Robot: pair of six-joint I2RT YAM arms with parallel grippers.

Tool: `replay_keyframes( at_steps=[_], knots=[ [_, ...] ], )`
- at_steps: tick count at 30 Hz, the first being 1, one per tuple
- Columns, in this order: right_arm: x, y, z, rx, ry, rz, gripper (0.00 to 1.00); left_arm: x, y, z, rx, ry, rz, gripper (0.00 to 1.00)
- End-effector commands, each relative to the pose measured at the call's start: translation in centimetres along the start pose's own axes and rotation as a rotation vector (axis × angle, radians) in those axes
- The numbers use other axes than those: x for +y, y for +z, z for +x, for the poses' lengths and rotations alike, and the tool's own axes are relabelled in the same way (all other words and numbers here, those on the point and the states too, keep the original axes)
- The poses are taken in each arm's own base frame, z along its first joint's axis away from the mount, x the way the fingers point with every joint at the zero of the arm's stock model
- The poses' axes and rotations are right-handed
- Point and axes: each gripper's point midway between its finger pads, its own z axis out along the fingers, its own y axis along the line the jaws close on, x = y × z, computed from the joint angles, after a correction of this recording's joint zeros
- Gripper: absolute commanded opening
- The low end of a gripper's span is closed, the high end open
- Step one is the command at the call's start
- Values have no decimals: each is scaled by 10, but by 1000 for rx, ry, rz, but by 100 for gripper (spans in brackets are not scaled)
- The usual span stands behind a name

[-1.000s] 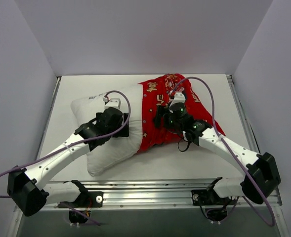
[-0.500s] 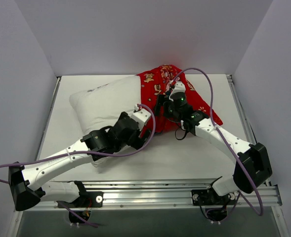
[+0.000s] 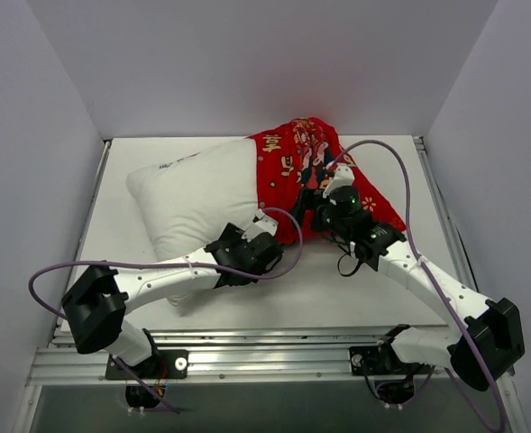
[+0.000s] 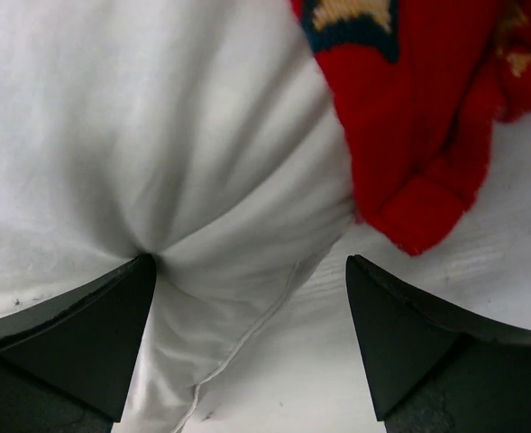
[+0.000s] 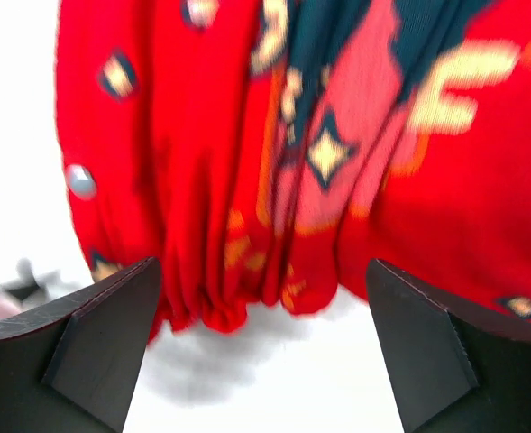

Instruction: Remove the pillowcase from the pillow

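The pillow (image 3: 197, 194) lies on the counter (image 3: 337, 302), its right end inside the pillowcase (image 3: 306, 171). The left pincer (image 4: 247, 266) is released at the pillow's near edge. The right pincer (image 5: 263, 266), also released, faces the pillowcase.

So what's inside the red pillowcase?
The white pillow goes into the red pillowcase. One end sticks out bare. The part inside is covered by the red cloth, so how far it reaches cannot be seen.
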Motion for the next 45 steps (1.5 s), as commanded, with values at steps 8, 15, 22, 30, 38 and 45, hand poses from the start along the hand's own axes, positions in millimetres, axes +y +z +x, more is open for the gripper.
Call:
replay_keyframes(
  at_steps=[8, 15, 22, 30, 38, 45],
  knots=[
    [12, -4, 31, 25, 47, -103, 91, 7, 43, 22, 70, -212, -65, 64],
    [19, 6, 34, 15, 96, -141, 90, 2, 55, 24, 89, -250, -59, 19],
    [31, 19, 47, 56, 120, -179, 89, 2, 42, 8, 52, -287, -5, 2],
    [28, 34, 71, 112, 140, -126, 86, 7, 0, -28, -36, -388, 123, 2],
    [-23, 57, 98, 173, 95, 163, 10, 34, -30, -50, -52, -406, 98, 2],
    [-150, 29, 20, 41, 179, 547, 0, 117, -58, -68, -92, -453, -29, 2]
  ],
)
